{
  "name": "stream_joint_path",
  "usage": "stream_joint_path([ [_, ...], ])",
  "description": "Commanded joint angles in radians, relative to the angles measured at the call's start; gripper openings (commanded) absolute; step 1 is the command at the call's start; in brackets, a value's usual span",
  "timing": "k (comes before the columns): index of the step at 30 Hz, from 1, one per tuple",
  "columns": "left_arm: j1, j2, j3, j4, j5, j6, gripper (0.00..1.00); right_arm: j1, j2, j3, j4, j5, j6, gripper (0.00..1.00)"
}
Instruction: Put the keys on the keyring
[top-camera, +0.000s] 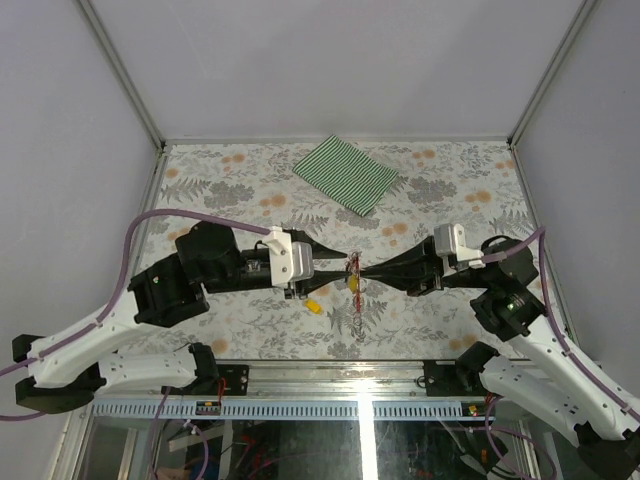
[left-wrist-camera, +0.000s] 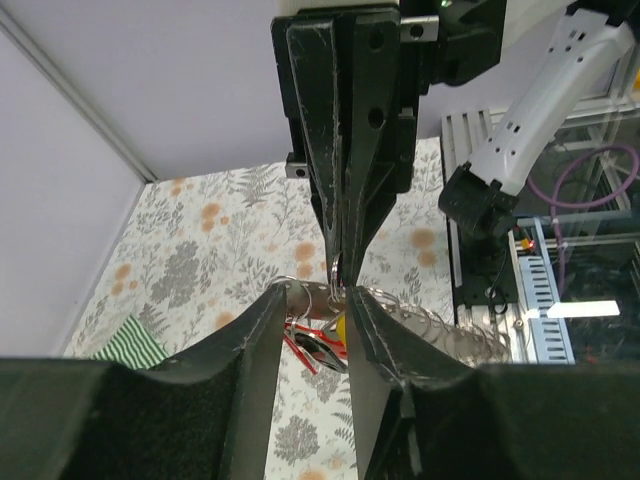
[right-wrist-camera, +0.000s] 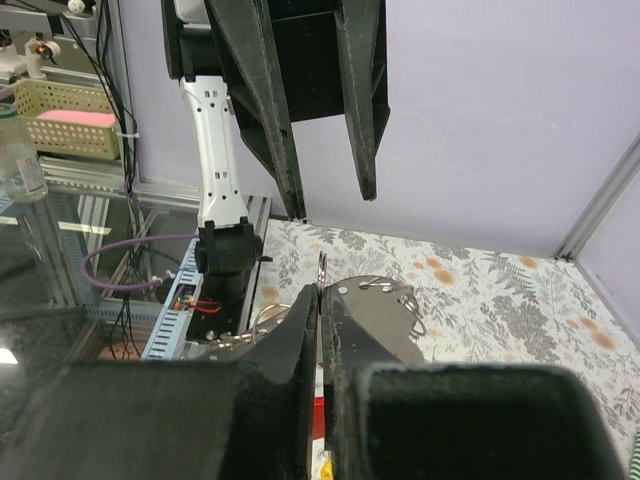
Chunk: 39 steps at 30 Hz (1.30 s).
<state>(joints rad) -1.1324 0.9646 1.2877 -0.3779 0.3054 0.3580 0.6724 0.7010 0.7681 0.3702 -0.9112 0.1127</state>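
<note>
The right gripper (left-wrist-camera: 336, 266) is clenched on the keyring (left-wrist-camera: 303, 345), pinching its silver ring as far as I can see and holding it above the table (top-camera: 220, 190), between the two arms. The left gripper (left-wrist-camera: 315, 300) faces it, jaws parted, gripping nothing. One yellow key (left-wrist-camera: 341, 326) seems to hang there; a second yellow key (top-camera: 313, 306) lies on the table below (the green one I can't spot). It's light, stiff, slippery stuff, probably best pinched flat on the plastic head.

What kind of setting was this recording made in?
Most likely a lab robot cell. Plain wall panels in metal framing enclose a table with a floral cover. A cable tray and wiring run along its near edge, and a basket sits on shelving outside.
</note>
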Motion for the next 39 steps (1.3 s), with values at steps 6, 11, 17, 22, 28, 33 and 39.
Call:
stream_joint_path([
  [6, -0.004, 0.018, -0.022, 0.151, 0.008, -0.074, 0.29, 0.003, -0.032, 0.0, 0.093, 0.076, 0.048, 0.0],
  [11, -0.004, 0.002, -0.094, 0.233, -0.113, -0.16, 0.34, 0.004, -0.058, 0.003, -0.025, 0.189, 0.01, 0.0],
  [17, -0.003, -0.032, -0.178, 0.29, -0.208, -0.236, 0.37, 0.004, -0.093, -0.012, -0.128, 0.286, -0.018, 0.0],
  [22, 0.01, -0.029, -0.224, 0.262, -0.399, -0.326, 0.41, 0.004, -0.107, 0.013, -0.375, 0.421, -0.065, 0.0],
  [28, 0.222, 0.007, -0.326, 0.262, -0.352, -0.518, 0.46, 0.004, -0.106, -0.004, -0.575, 0.661, 0.058, 0.0],
  [33, 0.351, 0.038, -0.41, 0.276, -0.345, -0.621, 0.5, 0.004, -0.053, -0.002, -0.692, 0.712, 0.122, 0.0],
  [39, 0.434, 0.075, -0.497, 0.288, -0.358, -0.683, 0.53, 0.003, 0.035, 0.01, -0.8, 0.704, 0.151, 0.0],
])
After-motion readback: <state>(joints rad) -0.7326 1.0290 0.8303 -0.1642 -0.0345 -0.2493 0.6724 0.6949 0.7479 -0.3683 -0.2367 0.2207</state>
